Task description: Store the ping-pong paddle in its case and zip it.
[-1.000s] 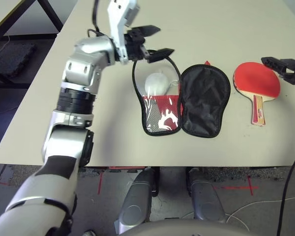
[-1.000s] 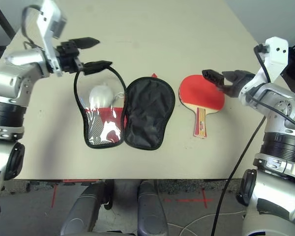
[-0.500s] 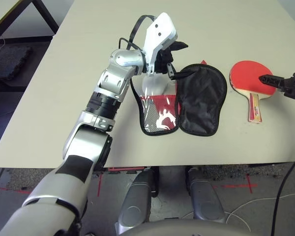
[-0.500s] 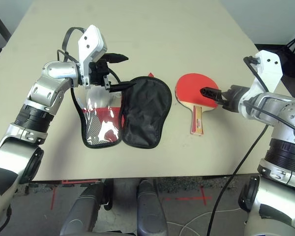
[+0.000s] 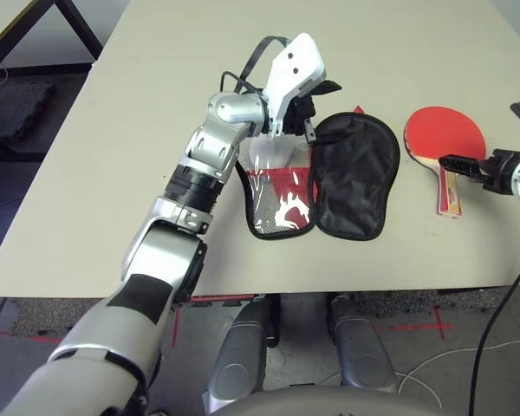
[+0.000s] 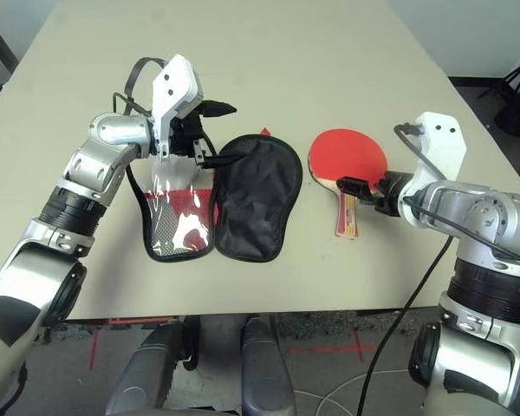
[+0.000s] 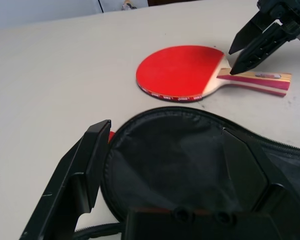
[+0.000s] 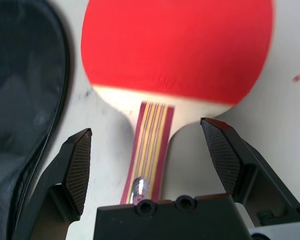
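Right wrist view is showing the right gripper [image 8: 149,135] with its jaws standing wide apart on either side of the paddle's wooden handle, one finger on each flank, neither touching it. The ping-pong paddle [image 5: 444,139] is lying flat on the bench [image 5: 139,130], red face up, toward the right edge, with its handle pointing at the near edge. Just beside it, toward the middle of the bench, the case [image 5: 357,178] is lying unzipped and spread open, its black lining facing up on the right half and the red mesh pocket with a white logo on the left half. A pale round pouch [image 5: 273,154] is sitting in that left half. The left gripper [image 6: 212,130] is hovering over the far rim of the case, its jaws gaping open and holding nothing, pointing across toward the paddle.
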You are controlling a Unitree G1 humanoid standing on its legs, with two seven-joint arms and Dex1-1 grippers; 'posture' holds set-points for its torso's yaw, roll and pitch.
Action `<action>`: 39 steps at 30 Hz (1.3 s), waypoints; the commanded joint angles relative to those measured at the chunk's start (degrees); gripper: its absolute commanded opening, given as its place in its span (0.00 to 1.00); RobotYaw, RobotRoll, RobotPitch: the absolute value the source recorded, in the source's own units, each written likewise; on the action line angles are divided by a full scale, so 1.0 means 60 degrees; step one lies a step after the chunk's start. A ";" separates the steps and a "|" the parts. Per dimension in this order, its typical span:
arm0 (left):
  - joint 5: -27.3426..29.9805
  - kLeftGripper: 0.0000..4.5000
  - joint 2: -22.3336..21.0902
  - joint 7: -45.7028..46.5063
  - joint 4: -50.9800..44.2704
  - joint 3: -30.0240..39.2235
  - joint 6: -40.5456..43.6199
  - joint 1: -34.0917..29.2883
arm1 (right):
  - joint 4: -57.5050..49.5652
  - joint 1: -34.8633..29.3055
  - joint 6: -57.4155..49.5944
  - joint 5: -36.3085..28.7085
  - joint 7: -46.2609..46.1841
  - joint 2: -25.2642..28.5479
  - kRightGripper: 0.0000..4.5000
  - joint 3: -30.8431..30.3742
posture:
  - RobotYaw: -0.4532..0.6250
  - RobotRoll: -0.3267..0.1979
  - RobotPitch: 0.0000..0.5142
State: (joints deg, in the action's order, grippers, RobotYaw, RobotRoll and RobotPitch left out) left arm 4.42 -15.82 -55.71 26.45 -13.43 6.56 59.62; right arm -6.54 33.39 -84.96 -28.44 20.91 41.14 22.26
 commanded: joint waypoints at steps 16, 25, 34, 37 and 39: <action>0.0157 1.00 0.0030 -0.0698 -0.1398 -0.0317 0.1150 -0.0873 | -0.0337 -0.0794 0.0331 0.0640 -0.0492 -0.0624 0.88 -0.0934 | 0.40 0.62 0.47; 0.0125 1.00 -0.0006 -0.0811 -0.1484 -0.0331 0.1302 -0.0960 | -0.0032 -0.0584 0.0715 0.0922 -0.0407 -0.0467 0.30 -0.1128 | 0.40 0.62 0.48; 0.0124 1.00 0.0010 -0.0774 -0.1482 -0.0338 0.1312 -0.1002 | -0.0025 -0.0243 0.0468 0.1221 -0.0908 -0.0622 0.25 -0.0746 | 0.39 0.62 0.48; 0.0133 1.00 0.0022 -0.0760 -0.1484 -0.0328 0.1319 -0.0999 | 0.0016 -0.0141 0.0438 0.1352 -0.1074 -0.0643 0.25 -0.0647 | 0.39 0.62 0.48; 0.0137 1.00 0.0033 -0.0750 -0.1479 -0.0321 0.1317 -0.0995 | 0.0078 -0.0047 0.0531 0.1436 -0.1207 -0.0684 0.25 -0.0540 | 0.39 0.62 0.47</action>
State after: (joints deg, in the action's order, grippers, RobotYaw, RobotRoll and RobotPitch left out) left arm 5.07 -15.70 -59.97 18.46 -14.64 14.20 54.55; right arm -6.44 32.75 -81.93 -21.46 15.23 37.04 16.74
